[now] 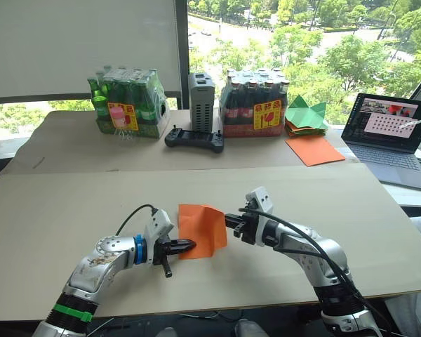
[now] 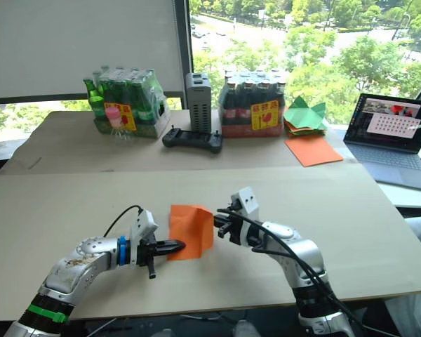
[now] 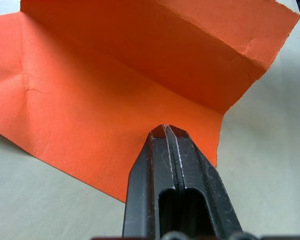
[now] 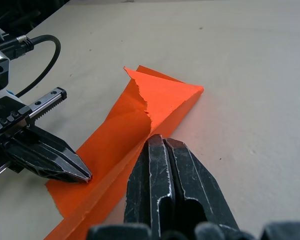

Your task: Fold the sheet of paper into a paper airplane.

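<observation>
Both grippers meet at the sheet of paper, which lies near the front edge of the table, a flat matte beige board. On the sheet's near left corner the left gripper has its two black fingers pressed together, tips resting on the paper rather than clamping it. At the sheet's right edge the right gripper has its fingers closed too, their tips touching the raised edge; whether paper is caught between them cannot be told. The paper is thin and bright orange, with crease lines and one long fold; its right part lifts up off the board as a flap, and one corner looks ragged in the right wrist view. Black cables loop over both wrists.

Farther back, a seam crosses the table. Beyond it, a smooth flat orange sheet lies on the right, with a stack of green folded paper just behind it. An open laptop stands at the far right. Along the back sit a shrink-wrapped pack of green bottles, a black controller, a grey ribbed box upright behind it, and a wrapped pack of dark bottles. Behind them is a window.
</observation>
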